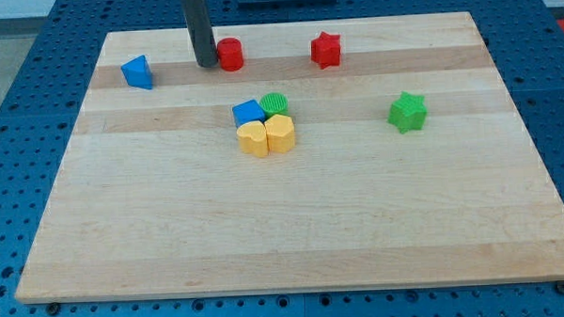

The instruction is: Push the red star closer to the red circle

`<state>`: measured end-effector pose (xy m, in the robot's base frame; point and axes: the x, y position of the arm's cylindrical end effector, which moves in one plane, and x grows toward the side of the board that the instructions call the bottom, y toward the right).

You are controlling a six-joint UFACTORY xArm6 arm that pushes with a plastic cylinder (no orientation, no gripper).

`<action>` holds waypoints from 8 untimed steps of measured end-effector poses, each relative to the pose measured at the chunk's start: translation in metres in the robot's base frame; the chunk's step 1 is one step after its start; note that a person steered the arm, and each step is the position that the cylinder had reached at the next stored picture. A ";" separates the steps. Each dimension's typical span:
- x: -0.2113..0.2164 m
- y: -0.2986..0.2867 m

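- Right now the dark rod comes down from the view's top edge; my tip (206,63) sits on the wooden board (285,243), just beside the red circle (230,54) at its 9 o'clock, touching or nearly so, can't tell which.
- No jaws on this end effector, so nothing wide or narrow to report: a bare rod, holding nothing.
- Red circle: near the board's top edge, around 11 o'clock from board centre.
- Red star (325,50): also near the top edge, at 3 o'clock from the red circle, well apart from it, bare board between them. My tip is on the far side of the circle from the star.
- Blue triangle-like block (138,73): 9 o'clock from my tip, near the board's left edge, alone.
- Cluster near board centre, four blocks packed together:
  - blue block (247,113), squarish, at the cluster's 10 o'clock
  - green round ribbed block (274,103) at 1 o'clock, touching the blue one
  - yellow block (253,139) at 7 o'clock, rounded, exact shape unclear
  - second yellow block (280,134) at 5 o'clock, touching the first yellow
- Green star (408,112): 3 o'clock from the cluster, well apart, on the board's right side.
- Blue perforated table (20,186) surrounds the board on all sides.
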<state>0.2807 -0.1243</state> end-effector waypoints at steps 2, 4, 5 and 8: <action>-0.026 0.042; 0.014 0.053; 0.022 0.098; 0.007 0.182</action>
<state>0.2880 0.0580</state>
